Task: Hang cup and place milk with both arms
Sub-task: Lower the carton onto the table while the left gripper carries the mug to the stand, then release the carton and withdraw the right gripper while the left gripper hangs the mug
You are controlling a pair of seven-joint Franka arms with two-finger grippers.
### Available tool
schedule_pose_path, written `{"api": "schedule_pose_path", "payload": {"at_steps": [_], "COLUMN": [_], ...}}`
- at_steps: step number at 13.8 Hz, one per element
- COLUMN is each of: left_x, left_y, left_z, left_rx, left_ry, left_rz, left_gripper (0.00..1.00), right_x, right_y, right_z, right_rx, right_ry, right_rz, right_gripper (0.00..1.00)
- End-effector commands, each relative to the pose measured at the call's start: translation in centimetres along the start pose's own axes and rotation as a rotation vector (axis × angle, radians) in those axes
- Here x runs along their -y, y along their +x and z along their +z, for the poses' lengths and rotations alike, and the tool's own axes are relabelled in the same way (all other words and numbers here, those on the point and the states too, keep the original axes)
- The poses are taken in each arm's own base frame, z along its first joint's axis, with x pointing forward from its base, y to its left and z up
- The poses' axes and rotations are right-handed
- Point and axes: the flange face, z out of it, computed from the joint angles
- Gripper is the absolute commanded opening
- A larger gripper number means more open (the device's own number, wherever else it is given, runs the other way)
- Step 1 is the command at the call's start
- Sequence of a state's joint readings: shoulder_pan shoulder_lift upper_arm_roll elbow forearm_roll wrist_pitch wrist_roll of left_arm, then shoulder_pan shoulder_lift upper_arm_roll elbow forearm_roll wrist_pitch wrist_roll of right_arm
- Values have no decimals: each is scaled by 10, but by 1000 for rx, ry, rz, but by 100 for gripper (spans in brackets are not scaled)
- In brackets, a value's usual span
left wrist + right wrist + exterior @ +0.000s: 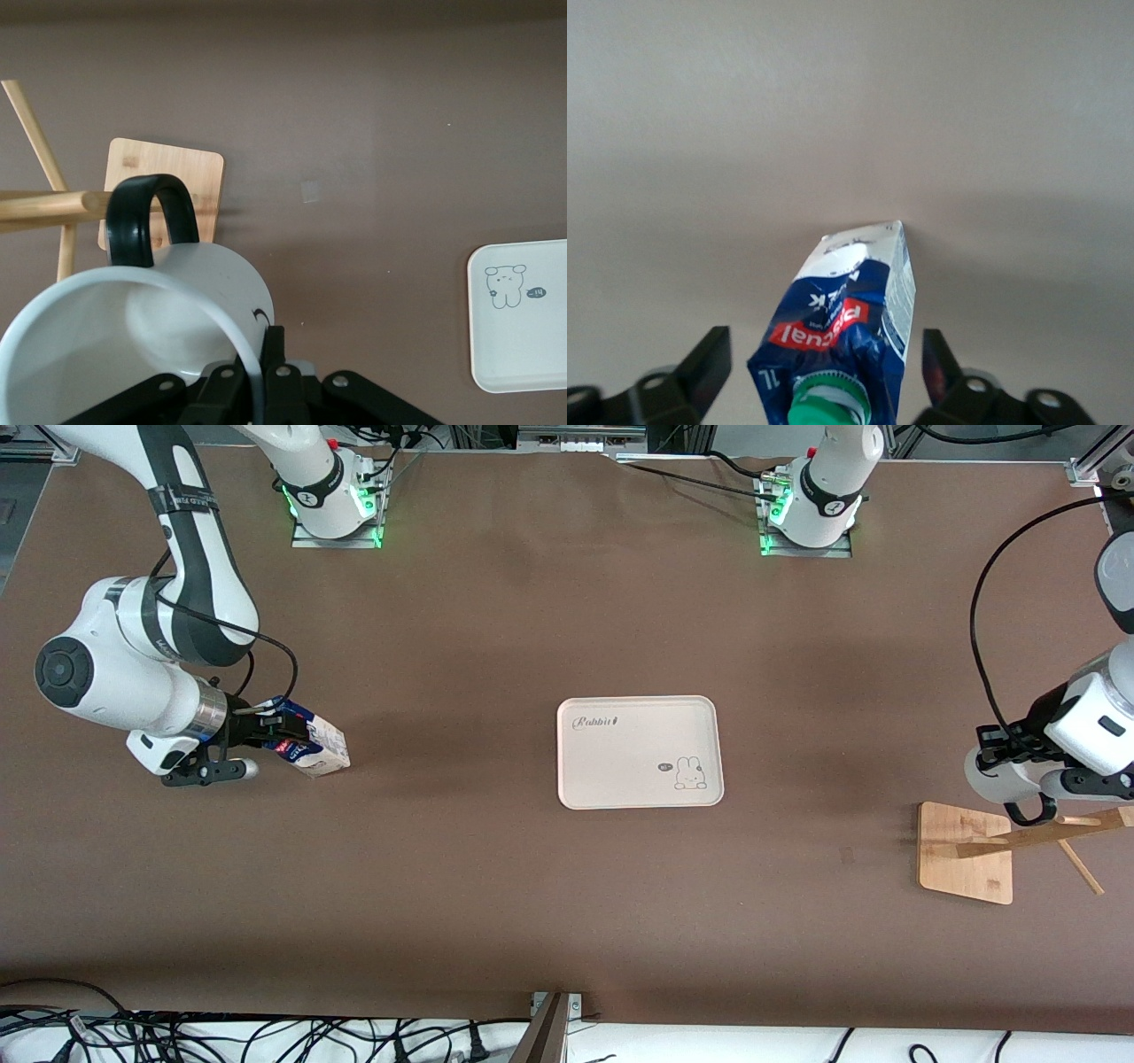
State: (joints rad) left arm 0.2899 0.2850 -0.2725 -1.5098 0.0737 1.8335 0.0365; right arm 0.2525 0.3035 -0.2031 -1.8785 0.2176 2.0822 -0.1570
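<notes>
The milk (314, 747) is a blue and white carton standing upright on the table near the right arm's end. Its green cap (828, 409) points at my right gripper (266, 731). That gripper's (824, 367) fingers (709, 359) are open on either side of the carton's (855, 310) top, with gaps showing. My left gripper (1005, 755) is shut on the rim of the white cup (985, 776) above the wooden rack (966, 852). In the left wrist view this gripper (263, 354) pinches the cup (190, 301), and its black handle (151, 217) is at the tip of a rack peg (49, 206).
A white tray (638, 753) with a rabbit print lies in the middle of the table, and also shows in the left wrist view (523, 354). The rack's square base (168, 173) and slanted pegs (1076, 864) stand at the left arm's end.
</notes>
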Motion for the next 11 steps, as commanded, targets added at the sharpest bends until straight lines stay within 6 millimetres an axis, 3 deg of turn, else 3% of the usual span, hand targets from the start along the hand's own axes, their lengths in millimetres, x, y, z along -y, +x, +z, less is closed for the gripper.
{"api": "schedule_pose_path", "payload": {"at_steps": [1, 4, 7, 8, 9, 10, 11], "left_x": [22, 36, 69, 75, 77, 78, 77], "left_y": [15, 26, 23, 22, 21, 20, 20], "left_z": [-1, -2, 7, 7, 6, 9, 5], "left_rx": [-14, -36, -28, -29, -29, -23, -30], "left_ry": [-31, -39, -70, -85, -86, -103, -115], "left_rz": [21, 65, 16, -1, -11, -34, -55], "left_gripper": [0, 0, 0, 7, 57, 100, 100], "right_x": [7, 11, 13, 10, 10, 8, 5], "right_y": [11, 21, 10, 4, -6, -18, -28], "right_z": [-31, -67, -117, -140, -157, -174, -187], "right_rx": [-56, -125, -106, -105, -93, -85, -76], "right_ry": [6, 0, 5, -15, -29, -37, -51], "right_rz": [-17, -32, -38, -45, -53, -54, -54], "right_gripper": [100, 100, 100, 100, 100, 100, 100]}}
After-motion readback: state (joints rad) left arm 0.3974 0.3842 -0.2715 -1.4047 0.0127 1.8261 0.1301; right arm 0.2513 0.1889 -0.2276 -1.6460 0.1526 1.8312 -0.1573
